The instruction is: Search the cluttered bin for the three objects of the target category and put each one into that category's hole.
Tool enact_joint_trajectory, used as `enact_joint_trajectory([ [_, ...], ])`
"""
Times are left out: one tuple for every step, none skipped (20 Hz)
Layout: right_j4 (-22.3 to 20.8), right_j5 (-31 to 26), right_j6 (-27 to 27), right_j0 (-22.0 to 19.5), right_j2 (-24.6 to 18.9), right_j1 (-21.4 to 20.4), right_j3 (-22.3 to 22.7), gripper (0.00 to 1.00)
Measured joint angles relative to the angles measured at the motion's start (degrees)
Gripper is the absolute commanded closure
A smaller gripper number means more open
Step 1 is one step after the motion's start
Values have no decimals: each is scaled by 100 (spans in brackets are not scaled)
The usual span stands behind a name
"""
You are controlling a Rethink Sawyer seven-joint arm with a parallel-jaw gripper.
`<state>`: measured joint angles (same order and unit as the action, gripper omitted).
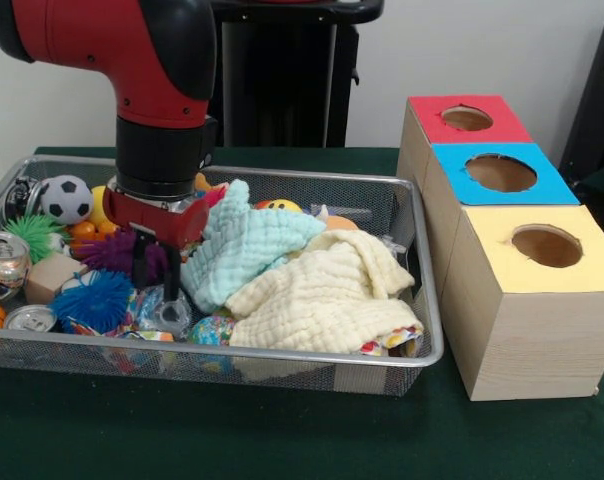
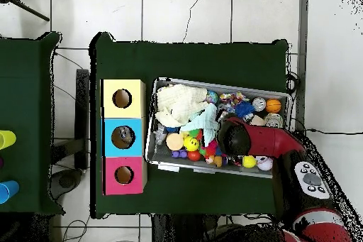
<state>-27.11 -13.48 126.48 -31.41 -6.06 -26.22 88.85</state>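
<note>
Now — Gripper (image 1: 157, 265): low at left, in the toys; grip state — cannot tell.
Risk: mint cloth (image 1: 244, 250) could snag.

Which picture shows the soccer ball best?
The front view: the soccer ball sits clear at the bin's far left corner, black patches plain. In the overhead view it is only a tiny pale ball beside the red arm.

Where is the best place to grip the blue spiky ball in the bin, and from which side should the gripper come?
Probably from straight above, closing across the round body of the blue spiky ball, not its soft spikes. It lies uncovered near the front wall of the wire bin, with cans and toys crowding its sides, so a side approach looks blocked.
</note>
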Motion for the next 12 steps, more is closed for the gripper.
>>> enact_joint_trajectory([
  [0,-1,0,0,0,0,-3,100],
  [0,-2,0,1,1,0,-7,100],
  [5,-2,0,0,1,1,-11,100],
  [12,-2,0,-1,1,0,-17,100],
  [15,-3,0,0,1,0,-20,100],
  [19,-4,0,0,1,-1,-22,100],
  [24,-4,0,0,1,-1,-26,100],
  [29,-4,0,0,1,-1,-30,100],
  [34,-4,0,0,1,-1,-35,100],
  [41,-4,0,-1,1,-1,-40,100],
  [43,-4,0,0,0,-1,-41,100],
  [45,-4,0,0,0,-1,-42,100],
])
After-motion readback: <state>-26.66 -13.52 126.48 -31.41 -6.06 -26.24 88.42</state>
